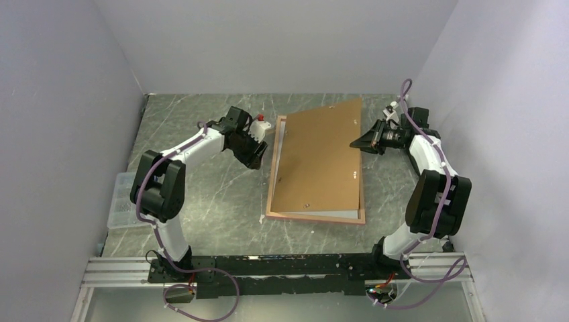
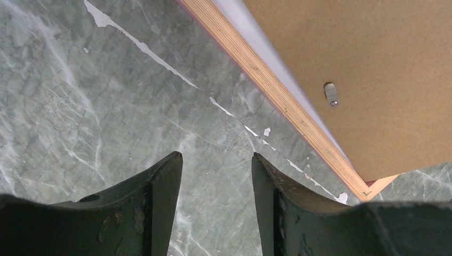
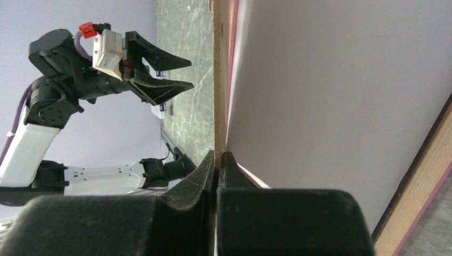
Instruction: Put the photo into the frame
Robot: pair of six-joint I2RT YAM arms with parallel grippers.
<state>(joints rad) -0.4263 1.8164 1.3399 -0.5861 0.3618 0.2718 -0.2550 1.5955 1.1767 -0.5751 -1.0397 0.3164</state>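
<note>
**Photo point(image 3: 330, 96) lies white side up in the frame point(image 1: 315, 219), under a crooked board**

At the far left edge of the table point(image 1: 215, 194) sits a clear plastic box point(image 1: 123, 201). Next comes the left gripper point(image 1: 258, 159), its jaws partly apart and holding nothing. It hangs above the bare green marbled surface, just beside the frame's left rim. The frame lies rear side up in the middle of the table, showing a light plywood rim with a thin pink outer edge. Inside it the photo shows only its plain white back, seen as narrow strips along the left and near sides. None of the printed picture can be seen. The brown backing board point(image 1: 319, 157) covers most of the photo and lies askew to the rim, with a small metal clip point(image 2: 331, 94) on its face. On the right, the right gripper point(image 1: 354, 143) is pinched tight on the board's right edge, and that side stands tilted up off the photo
</note>
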